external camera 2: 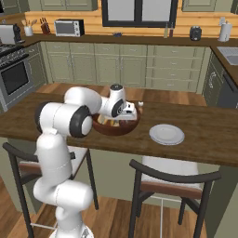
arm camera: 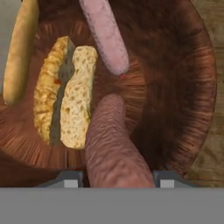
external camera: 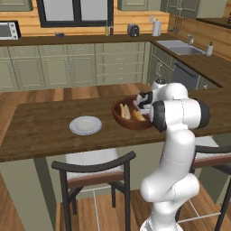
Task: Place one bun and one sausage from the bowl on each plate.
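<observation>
On the wooden tabletop (external camera: 40, 126), a pale plate (external camera: 85, 125) lies well left of the brown bowl (external camera: 118, 115). In the hand view, the bowl holds, from left to right, a whole bun (arm camera: 17, 52), a split bun (arm camera: 65, 98) and two sausages. The pincer (arm camera: 116, 180) reaches into the bowl, its fingertips (arm camera: 70, 180) on either side of the nearer sausage (arm camera: 111, 144); whether they grip it cannot be told.

Inside the bowl (arm camera: 192, 87) the right half lies bare. A split bun (arm camera: 65, 96) and a second bun (arm camera: 17, 48) crowd the left side, with one sausage (arm camera: 107, 37) above and another sausage (arm camera: 114, 148) rising between the hand's (arm camera: 113, 181) fingertips.
</observation>
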